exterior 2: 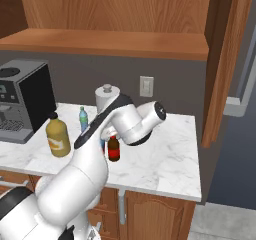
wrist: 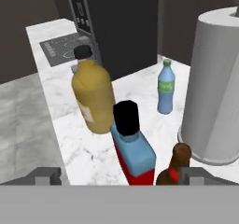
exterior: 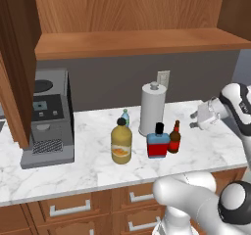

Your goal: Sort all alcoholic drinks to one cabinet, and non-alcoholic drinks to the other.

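Blue bottle (exterior: pixel 158 142) and brown bottle (exterior: pixel 174 138) stand touching on the marble counter (exterior: pixel 73 170), just in front of the paper-towel roll (exterior: pixel 152 109). Orange-yellow bottle (exterior: pixel 121 142) sits to their left, small light-blue bottle (exterior: pixel 125 117) behind it, coffee machine (exterior: pixel 49 116) further left. Gripper (exterior: pixel 195 120) hovers right of the bottles, jaws spread wide, holding nothing.

A white paper-towel roll (exterior: pixel 152 109) stood upright on its holder near the back of the white marbled surface (exterior: pixel 88 168), just in front of a wall outlet (exterior: pixel 163 78) on the grey backsplash. At the far left of the surface sat a grey and black coffee machine (exterior: pixel 49 116), its drip grate facing forward. Below the front edge ran wooden drawers with silver handles (exterior: pixel 63 210).
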